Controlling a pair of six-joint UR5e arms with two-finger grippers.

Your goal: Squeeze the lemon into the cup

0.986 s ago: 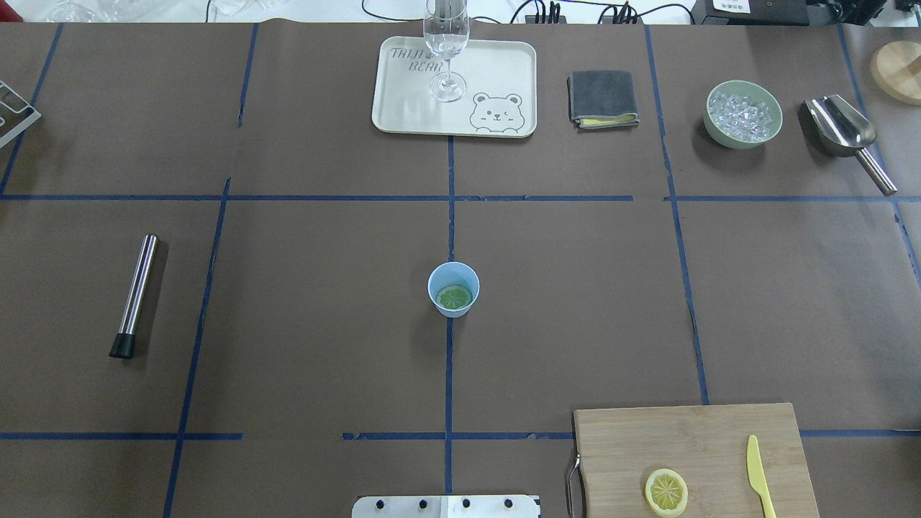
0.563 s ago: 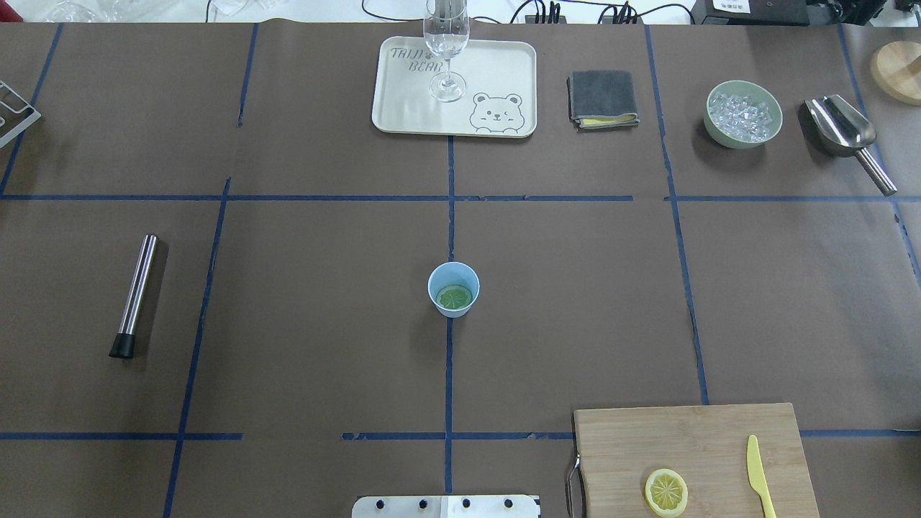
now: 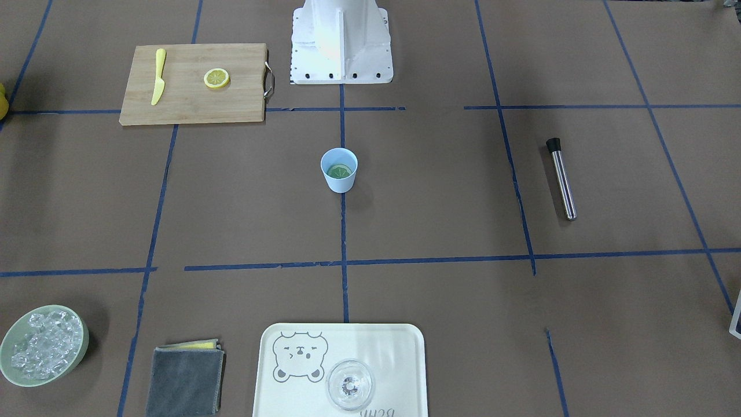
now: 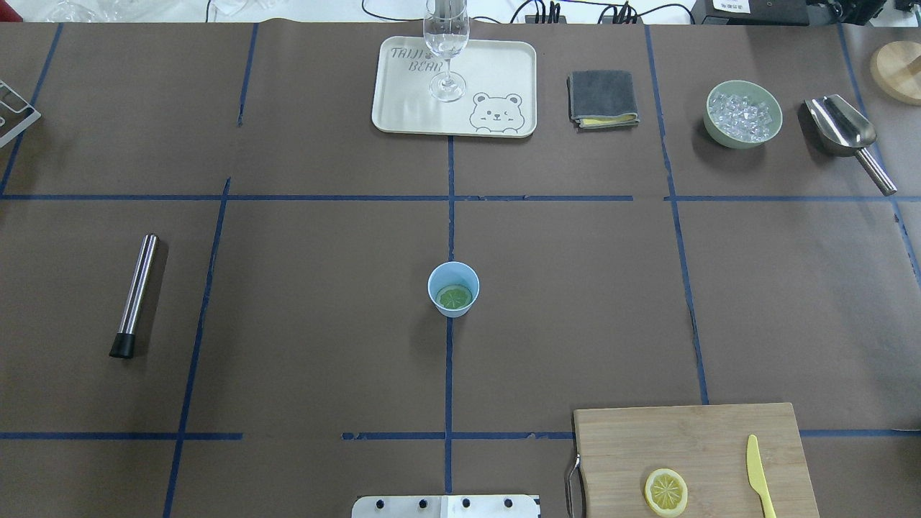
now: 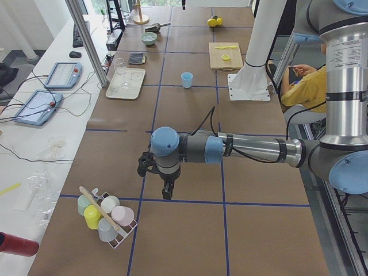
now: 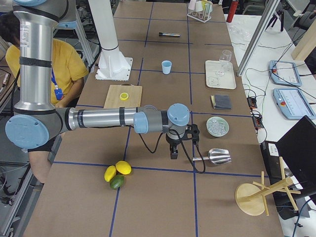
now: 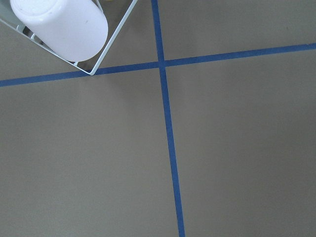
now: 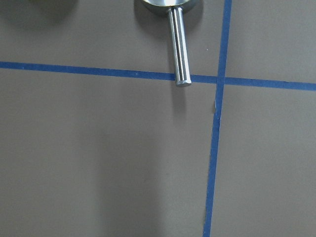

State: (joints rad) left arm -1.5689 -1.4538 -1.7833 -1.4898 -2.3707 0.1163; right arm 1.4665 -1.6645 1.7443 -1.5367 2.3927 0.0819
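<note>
Left gripper (image 5: 167, 191): seen only from the table-end camera, pointing down over brown paper, just beside a wire rack (image 5: 123, 236) of upturned pastel plastic cups. Jaw opening cannot be judged; nothing seen in its grasp.

Right gripper (image 6: 174, 152): same case, far-end camera only, pointing down near a shiny metal scoop (image 6: 217, 157). Opening cannot be judged.

Cup (image 4: 453, 288): smooth light-blue plastic, tapered, upright at table centre on a blue tape line, well apart from both grippers. One lime slice (image 4: 455, 297) lies flat at its bottom, looking greenish.

Lemon slice (image 4: 665, 492): round, pale spoked face, flat on the wooden cutting board (image 4: 647, 439), near a yellow plastic knife (image 4: 755, 471).

Pale-green bowl (image 4: 730, 142) holds clear ice cubes (image 4: 742, 115). Cream tray (image 4: 410, 108) carries a stemmed glass (image 4: 447, 43).
</note>
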